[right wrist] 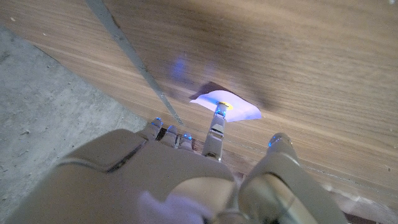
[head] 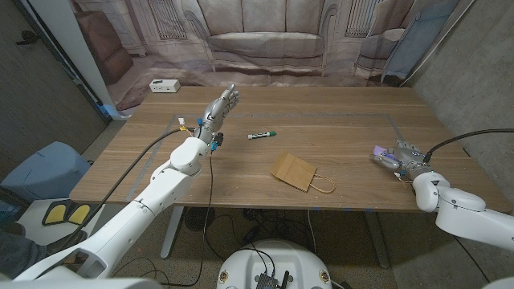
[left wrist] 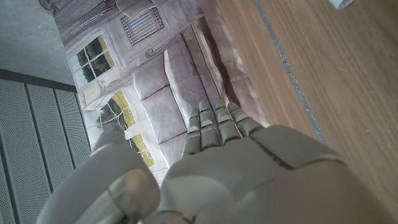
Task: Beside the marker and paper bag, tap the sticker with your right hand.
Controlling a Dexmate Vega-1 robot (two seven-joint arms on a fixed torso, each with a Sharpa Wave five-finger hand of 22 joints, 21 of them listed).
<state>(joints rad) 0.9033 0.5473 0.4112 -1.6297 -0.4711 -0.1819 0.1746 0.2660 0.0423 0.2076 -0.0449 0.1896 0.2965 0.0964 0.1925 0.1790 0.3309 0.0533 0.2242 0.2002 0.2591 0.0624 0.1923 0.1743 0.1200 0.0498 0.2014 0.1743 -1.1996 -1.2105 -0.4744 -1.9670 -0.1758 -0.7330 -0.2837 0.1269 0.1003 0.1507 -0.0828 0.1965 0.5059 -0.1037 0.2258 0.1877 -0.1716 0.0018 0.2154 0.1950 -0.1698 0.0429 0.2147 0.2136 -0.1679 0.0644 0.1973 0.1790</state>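
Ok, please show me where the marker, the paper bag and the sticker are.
marker (head: 262, 134), head view, middle of its barrel.
paper bag (head: 293, 170), head view, middle of its brown face.
sticker (right wrist: 239, 108), right wrist view, bare pale part beside the fingertip.

head: high, over table (head: 337, 128); wrists: close, along hands

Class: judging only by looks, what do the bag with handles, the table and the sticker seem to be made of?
Bag: brown kraft paper, matte, with creased folds and thin twisted handles, probably paper cord.
Table: wood or wood-look laminate, smooth satin finish; parallel grain lines show, but the look cannot settle which.
Sticker: a thin flat white sheet, paper or vinyl; lit bluish by the right hand.
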